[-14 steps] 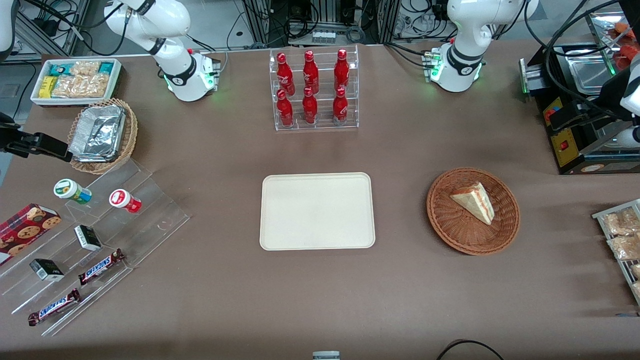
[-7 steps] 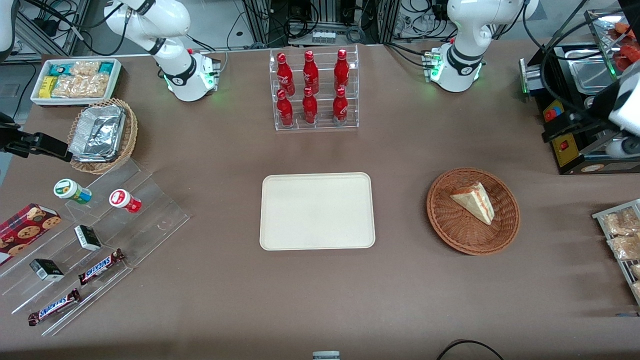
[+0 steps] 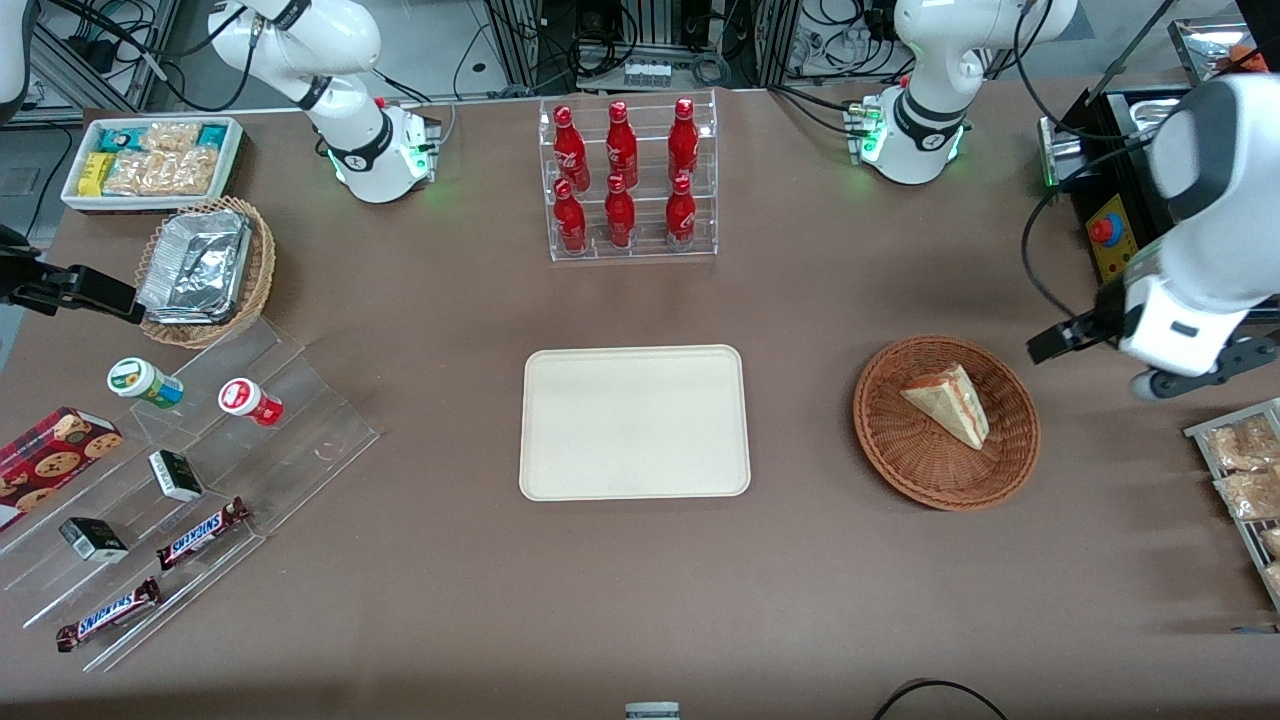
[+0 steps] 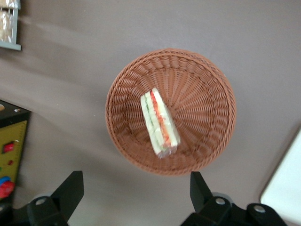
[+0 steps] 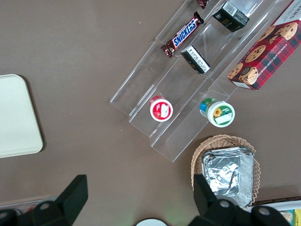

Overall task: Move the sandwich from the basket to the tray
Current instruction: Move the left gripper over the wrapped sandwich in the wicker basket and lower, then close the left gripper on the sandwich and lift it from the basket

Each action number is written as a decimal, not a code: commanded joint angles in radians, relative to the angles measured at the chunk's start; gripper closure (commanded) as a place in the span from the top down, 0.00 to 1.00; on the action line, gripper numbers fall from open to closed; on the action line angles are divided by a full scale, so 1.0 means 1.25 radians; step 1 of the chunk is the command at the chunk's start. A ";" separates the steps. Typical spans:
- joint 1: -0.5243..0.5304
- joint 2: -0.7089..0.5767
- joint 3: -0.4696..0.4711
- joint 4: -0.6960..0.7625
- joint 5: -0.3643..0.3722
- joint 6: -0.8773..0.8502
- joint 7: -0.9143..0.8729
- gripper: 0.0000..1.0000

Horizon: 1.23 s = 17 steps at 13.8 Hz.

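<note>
The sandwich (image 3: 950, 405) is a pale wedge lying in the round reddish-brown basket (image 3: 872, 425), beside the cream tray (image 3: 633, 422). In the left wrist view the sandwich (image 4: 160, 123) shows its red and green filling, lying in the middle of the basket (image 4: 207, 94), with a corner of the tray (image 4: 288, 188) at the frame's edge. My left gripper (image 3: 1165, 375) hangs above the table beside the basket, toward the working arm's end. In the wrist view the gripper (image 4: 135, 193) is open wide and empty, and the basket rim lies just past its fingertips (image 4: 71, 186).
A black machine with a red button (image 3: 1108, 235) stands close to the arm. A rack of snack bags (image 3: 1240, 470) sits at the table's edge. A bottle rack (image 3: 628, 180), a tan wicker basket with foil trays (image 3: 205, 270) and acrylic steps with snacks (image 3: 190, 470) lie elsewhere.
My left arm has swung in from the table's edge toward the basket and come down toward the table. The sandwich, basket and tray have not moved.
</note>
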<state>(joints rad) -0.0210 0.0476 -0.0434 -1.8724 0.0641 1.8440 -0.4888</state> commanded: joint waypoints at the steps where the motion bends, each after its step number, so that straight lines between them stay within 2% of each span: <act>1: -0.004 -0.011 -0.030 -0.071 0.025 0.073 -0.139 1.00; 4: -0.010 -0.003 -0.036 -0.139 0.025 0.153 -0.194 1.00; 10: -0.010 0.044 -0.036 -0.274 0.013 0.342 -0.209 1.00; 17: 0.006 0.121 -0.035 -0.285 0.011 0.441 -0.249 1.00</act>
<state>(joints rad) -0.0223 0.1733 -0.0866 -2.2208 0.0775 2.3409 -0.7565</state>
